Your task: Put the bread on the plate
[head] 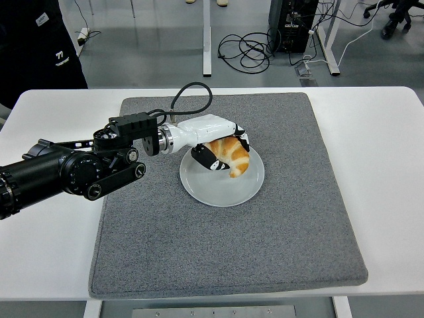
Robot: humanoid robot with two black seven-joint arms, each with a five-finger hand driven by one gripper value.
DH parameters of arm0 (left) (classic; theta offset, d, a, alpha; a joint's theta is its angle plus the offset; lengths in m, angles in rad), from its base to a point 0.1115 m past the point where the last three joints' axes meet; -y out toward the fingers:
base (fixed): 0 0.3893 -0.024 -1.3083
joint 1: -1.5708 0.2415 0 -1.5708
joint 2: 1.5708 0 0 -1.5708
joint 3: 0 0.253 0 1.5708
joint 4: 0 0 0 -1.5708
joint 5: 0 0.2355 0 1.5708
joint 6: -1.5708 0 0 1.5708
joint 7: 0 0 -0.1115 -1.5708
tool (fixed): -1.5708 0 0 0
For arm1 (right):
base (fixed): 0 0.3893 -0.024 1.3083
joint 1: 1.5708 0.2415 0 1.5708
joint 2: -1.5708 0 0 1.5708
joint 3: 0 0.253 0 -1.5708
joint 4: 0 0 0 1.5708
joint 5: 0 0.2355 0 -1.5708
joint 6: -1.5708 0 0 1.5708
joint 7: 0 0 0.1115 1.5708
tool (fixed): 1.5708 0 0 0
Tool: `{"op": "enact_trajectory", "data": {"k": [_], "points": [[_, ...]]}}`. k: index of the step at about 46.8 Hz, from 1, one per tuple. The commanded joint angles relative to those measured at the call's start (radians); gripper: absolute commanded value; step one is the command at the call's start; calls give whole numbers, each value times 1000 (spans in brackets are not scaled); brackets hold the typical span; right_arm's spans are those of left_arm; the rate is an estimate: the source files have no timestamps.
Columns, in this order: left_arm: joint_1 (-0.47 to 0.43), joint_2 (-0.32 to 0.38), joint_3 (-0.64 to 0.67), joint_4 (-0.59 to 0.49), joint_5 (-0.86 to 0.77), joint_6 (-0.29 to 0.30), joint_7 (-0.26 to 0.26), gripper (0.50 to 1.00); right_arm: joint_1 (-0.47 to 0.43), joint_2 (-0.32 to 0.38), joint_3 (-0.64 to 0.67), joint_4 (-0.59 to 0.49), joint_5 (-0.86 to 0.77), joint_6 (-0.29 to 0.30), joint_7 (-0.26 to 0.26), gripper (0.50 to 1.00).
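bread (231,156): golden croissant, tilted, over plate | plate (222,190): pale round, mid mat

We see the left arm (73,173) barring the frame's left middle, its hand (213,142) and bread (232,156) covering the plate's (218,192) upper half. The mat's (278,245) right side and lower half lie open, as does the table (384,152) at right.

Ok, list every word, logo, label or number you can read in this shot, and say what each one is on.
Small white logo on the person's dark garment at top left: too small to read.
White tag higher on the same garment: print blurred, unreadable.
Croissant, plate, grey mat, left robot hand: no text.
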Motion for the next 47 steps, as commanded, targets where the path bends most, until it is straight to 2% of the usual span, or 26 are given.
{"op": "enact_trajectory", "data": {"k": [1, 47], "points": [[12, 0, 0, 0, -1, 2, 0, 500, -2, 0, 0, 0, 0, 0, 0, 1000], [88, 17, 0, 0, -65, 13, -3, 500, -2, 0, 0, 0, 0, 0, 0, 1000]]}}
